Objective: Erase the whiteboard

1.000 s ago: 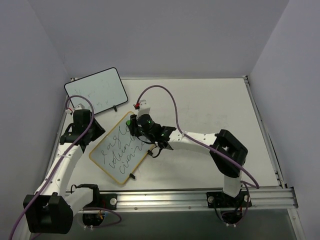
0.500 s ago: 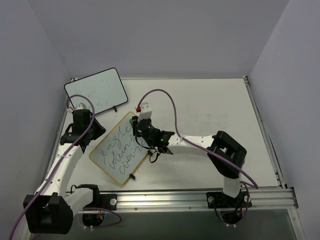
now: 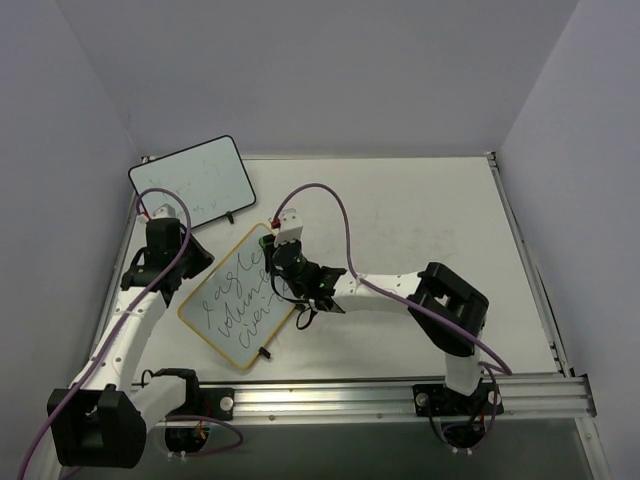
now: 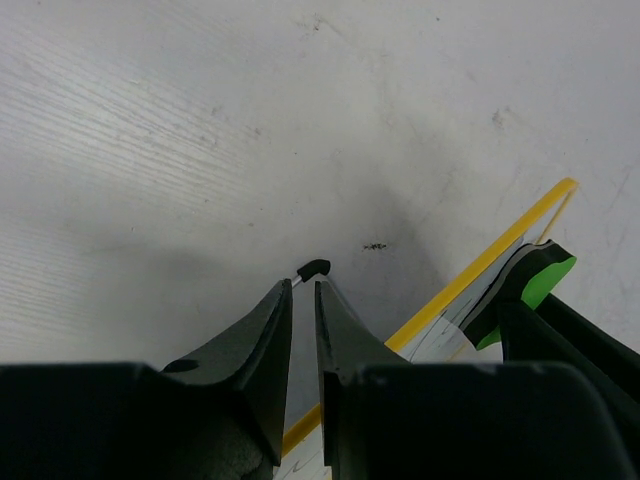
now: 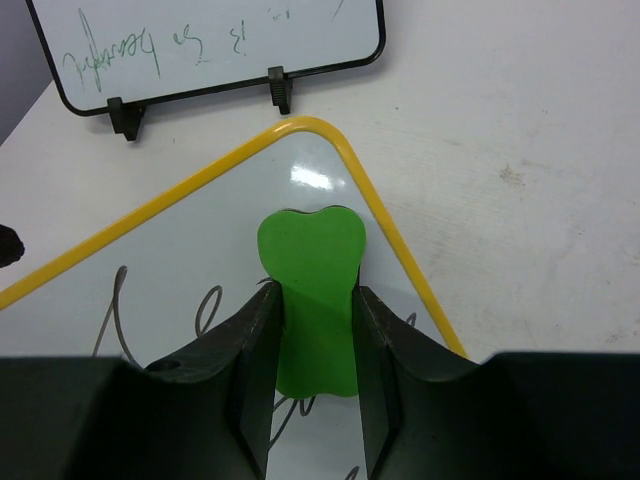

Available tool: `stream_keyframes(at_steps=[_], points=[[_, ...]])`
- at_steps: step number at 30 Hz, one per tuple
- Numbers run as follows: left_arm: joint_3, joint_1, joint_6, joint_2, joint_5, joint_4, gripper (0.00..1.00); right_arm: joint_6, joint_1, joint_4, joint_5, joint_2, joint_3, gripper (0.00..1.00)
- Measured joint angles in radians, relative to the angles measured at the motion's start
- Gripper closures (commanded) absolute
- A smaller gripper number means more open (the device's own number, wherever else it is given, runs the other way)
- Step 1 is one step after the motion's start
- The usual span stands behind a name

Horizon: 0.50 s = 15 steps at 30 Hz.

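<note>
- While the board (image 3: 225, 310) is propped at a slant on the left of the table (image 3: 430, 230), turned corner-on to the arms, three lines of black writing are showing across it. Nothing is judged to be wiped yet.
- At its left edge, the left gripper (image 4: 303, 290) is being held with its fingers drawn almost together, only a slit between them. The yellow rim is showing in that slit, but the edge is not judged to be pinched or the board steadied.
- Over the far corner, the green, heart-shaped eraser (image 5: 310, 255) is being clamped by the right gripper (image 5: 312, 295), whose fingers are closed to its width. Its lobed end is lying over bare white just inside the rim; whether it is being pressed down cannot be told.
- Flat, even pressure is being called for here. The eraser should be drawn toward the near corner in overlapping passes and kept inside the rim so that it is not caught, with the board held firm against sliding.
- Beyond that corner, the black-rimmed board (image 5: 220, 40), with faint green writing, is standing just apart; it is being judged no part of this step.
</note>
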<state>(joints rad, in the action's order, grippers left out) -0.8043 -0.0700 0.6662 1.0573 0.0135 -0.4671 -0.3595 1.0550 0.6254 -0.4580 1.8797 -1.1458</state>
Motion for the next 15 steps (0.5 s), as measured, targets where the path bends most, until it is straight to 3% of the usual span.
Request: stream_keyframes(at_steps=[15], points=[[0.009,0.000,-0.008,0.001,-0.043,0.016,0.77,0.028,0.090,0.059,0.001,0.017,-0.001,1.00]])
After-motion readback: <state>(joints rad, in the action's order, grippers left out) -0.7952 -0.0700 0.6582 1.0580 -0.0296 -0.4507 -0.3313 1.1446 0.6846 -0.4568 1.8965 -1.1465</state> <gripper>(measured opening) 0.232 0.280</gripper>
